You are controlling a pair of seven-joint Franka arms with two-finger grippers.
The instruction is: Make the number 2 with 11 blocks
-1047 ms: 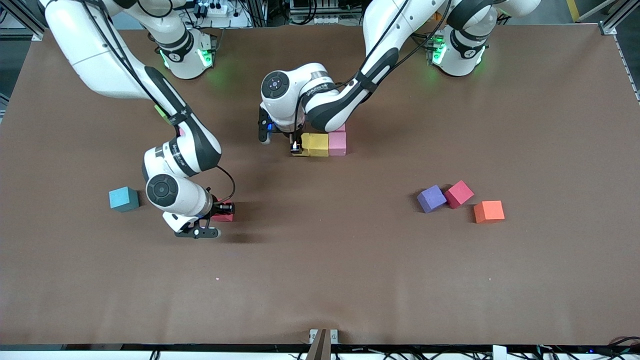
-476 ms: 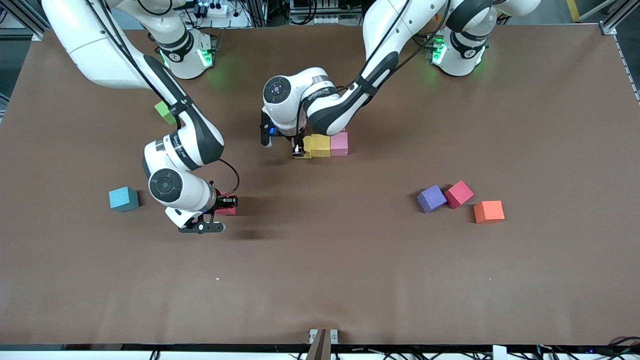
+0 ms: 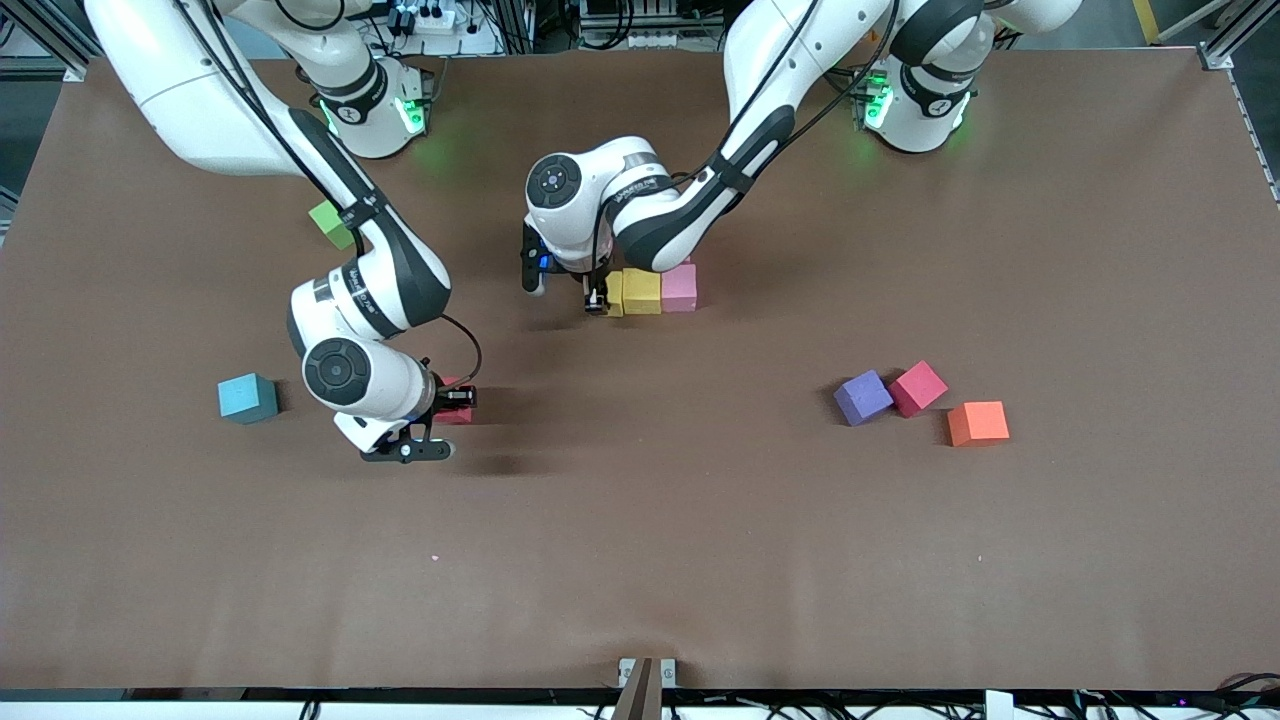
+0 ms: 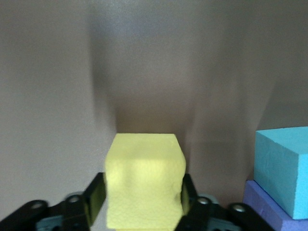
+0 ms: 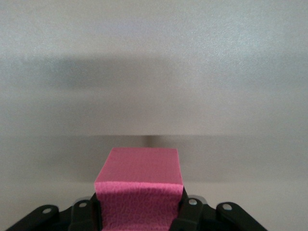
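The digit (image 3: pixel 650 291) is only partly built. It sits in the middle of the table, closer to the robots' bases than the loose blocks are. In the front view its row nearest the camera shows a pink block (image 3: pixel 679 288), a yellow block (image 3: pixel 641 291) touching it, and a second yellow block (image 3: pixel 611 293) at the end toward the right arm's end of the table. The rest is hidden under the left arm, though the left wrist view shows a light blue block (image 4: pixel 284 168) beside the row.

The left gripper (image 3: pixel 597 298) is down at the table, straddling that second yellow block. It is letting go of the block.

The right gripper (image 3: pixel 448 407) has its fingers clamped on a pinkish-red block (image 3: pixel 460 412) over the table toward the right arm's end. The block looks lifted off the surface.

Loose blocks lie well apart from the digit:
- A light blue one (image 3: pixel 247 397) near the right gripper.
- A purple one (image 3: pixel 863 397) touching a red one (image 3: pixel 918 388).
- An orange one (image 3: pixel 978 423) just beside that pair, toward the left arm's end.

A green block (image 3: pixel 328 221) lies by the right arm and is still to be placed.

By my count six blocks are not yet placed, so the job looks about half done. The lower rows of the digit are left to fill.
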